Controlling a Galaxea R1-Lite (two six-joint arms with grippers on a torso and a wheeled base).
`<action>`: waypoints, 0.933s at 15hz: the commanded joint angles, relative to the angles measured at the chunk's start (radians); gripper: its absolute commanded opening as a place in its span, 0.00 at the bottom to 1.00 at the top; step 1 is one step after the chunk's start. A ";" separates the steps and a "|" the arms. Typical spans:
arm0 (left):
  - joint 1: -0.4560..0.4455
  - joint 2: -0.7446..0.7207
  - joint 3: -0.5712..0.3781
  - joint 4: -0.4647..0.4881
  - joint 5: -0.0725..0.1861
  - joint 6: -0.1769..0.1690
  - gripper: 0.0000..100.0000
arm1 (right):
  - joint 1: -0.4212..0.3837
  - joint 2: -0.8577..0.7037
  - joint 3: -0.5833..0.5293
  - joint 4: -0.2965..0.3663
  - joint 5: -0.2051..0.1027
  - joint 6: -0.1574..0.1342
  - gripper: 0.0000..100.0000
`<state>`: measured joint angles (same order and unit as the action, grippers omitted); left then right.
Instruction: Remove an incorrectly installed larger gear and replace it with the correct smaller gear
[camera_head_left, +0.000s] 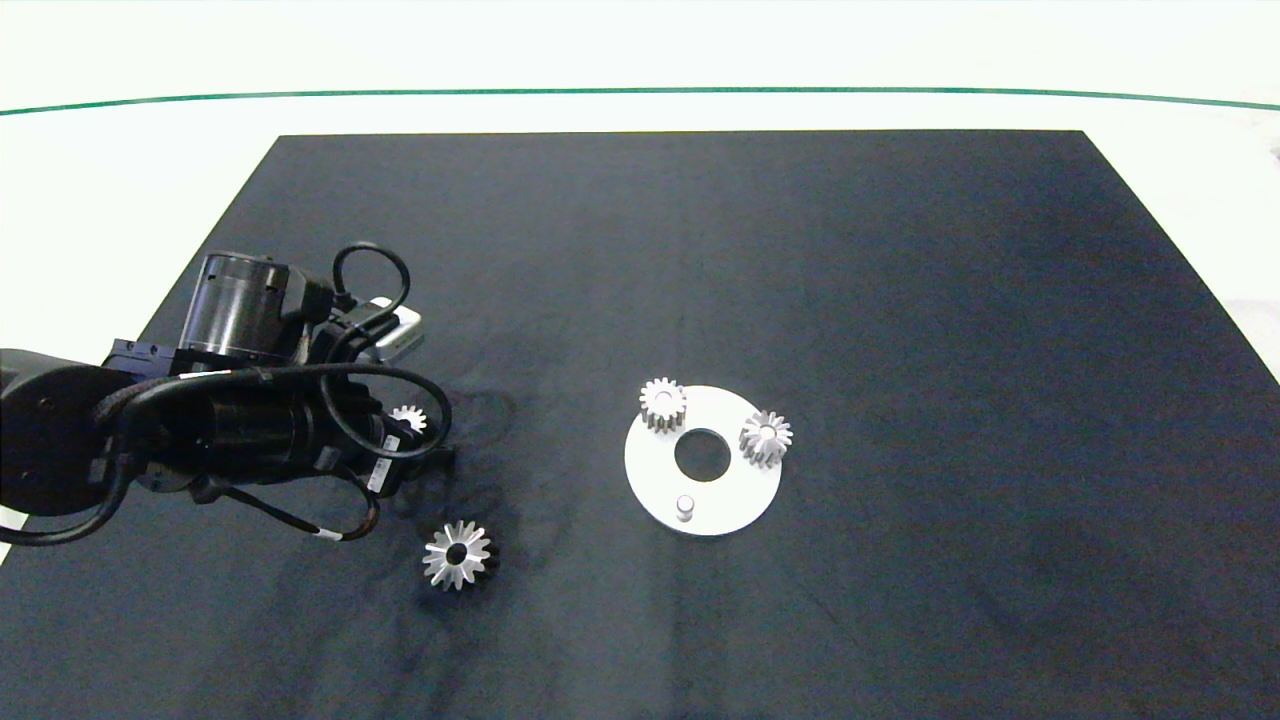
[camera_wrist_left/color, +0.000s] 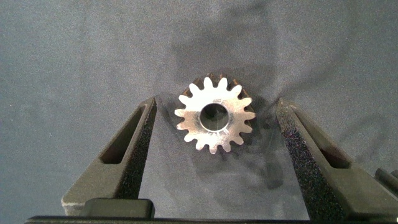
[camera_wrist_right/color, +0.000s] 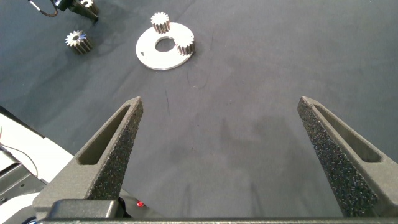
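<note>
With the larger gear (camera_head_left: 458, 555), star-toothed silver metal, already lying off on the black mat (camera_head_left: 900, 300), the left gripper (camera_wrist_left/color: 214, 118) straddles the flat-lying, blunt-toothed smaller gear (camera_wrist_left/color: 214, 114), fingers apart and untouching, presumably to carry it to the white disc's (camera_head_left: 730, 500) bare peg (camera_head_left: 685, 507).

A mat (camera_head_left: 700, 250) is lying on the desk (camera_head_left: 120, 170). Right of centre on it, a disc plate (camera_head_left: 725, 505) is resting flat, with two small gears seated on its far side: one gear (camera_head_left: 662, 403) at the far left, another gear (camera_head_left: 766, 437) at the right. A bare peg (camera_head_left: 685, 506) is standing on the plate's near edge. Well to the left, the larger gear (camera_head_left: 458, 554) is lying on the mat. Beyond it, the smaller gear (camera_wrist_left/color: 214, 115) is lying between the spread jaws of the left gripper (camera_wrist_left/color: 214, 152), apparently untouched.
</note>
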<state>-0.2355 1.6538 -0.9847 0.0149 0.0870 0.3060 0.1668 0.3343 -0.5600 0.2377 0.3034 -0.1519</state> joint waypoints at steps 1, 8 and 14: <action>-0.004 -0.011 -0.005 0.057 -0.001 0.002 0.29 | 0.000 0.002 0.000 0.002 0.002 -0.001 1.00; -0.015 -0.023 -0.022 0.091 -0.004 -0.004 0.28 | 0.000 0.000 0.000 0.002 0.002 -0.001 1.00; -0.022 -0.026 -0.040 0.100 -0.004 -0.018 0.28 | 0.000 0.002 -0.001 0.002 0.002 -0.001 1.00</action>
<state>-0.2545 1.6304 -1.0213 0.1202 0.0832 0.2872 0.1668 0.3343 -0.5613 0.2377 0.3030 -0.1519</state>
